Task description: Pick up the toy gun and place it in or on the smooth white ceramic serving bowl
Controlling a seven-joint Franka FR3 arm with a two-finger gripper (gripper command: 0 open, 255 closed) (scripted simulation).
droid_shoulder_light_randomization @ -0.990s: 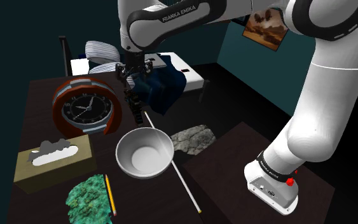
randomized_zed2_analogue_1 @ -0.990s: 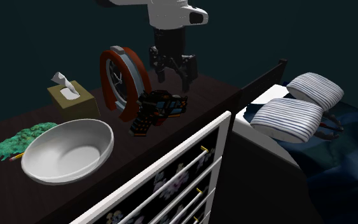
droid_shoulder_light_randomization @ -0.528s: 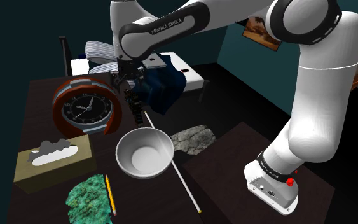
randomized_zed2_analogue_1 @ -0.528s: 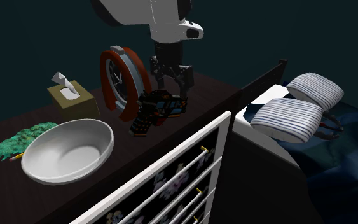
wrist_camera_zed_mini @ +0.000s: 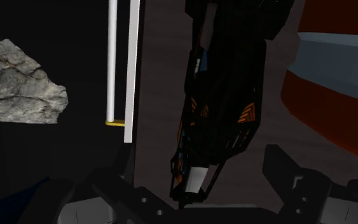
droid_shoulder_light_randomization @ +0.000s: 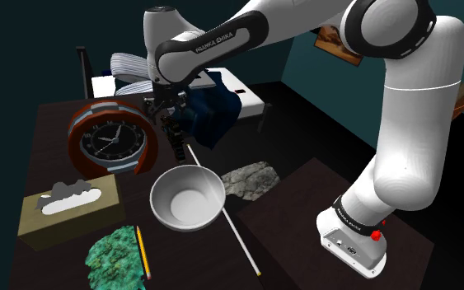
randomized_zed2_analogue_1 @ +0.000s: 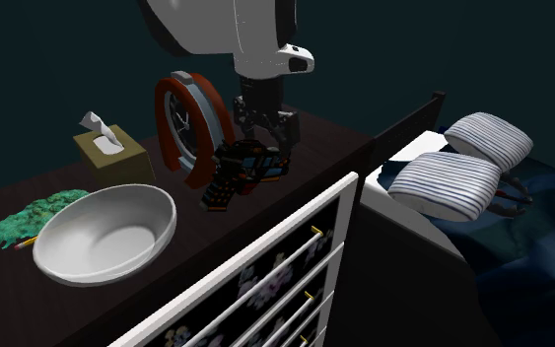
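Black with orange marks, the gun (randomized_zed2_analogue_1: 246,170) lies on the dark dresser top (randomized_zed2_analogue_1: 336,138), just beside the red clock (randomized_zed2_analogue_1: 194,118) and near the white bowl (randomized_zed2_analogue_1: 117,242). The gripper (randomized_zed2_analogue_1: 268,144) hangs directly over the gun; its fingers (wrist_camera_zed_mini: 293,181) stand wide apart, one at each side, not clasping it.
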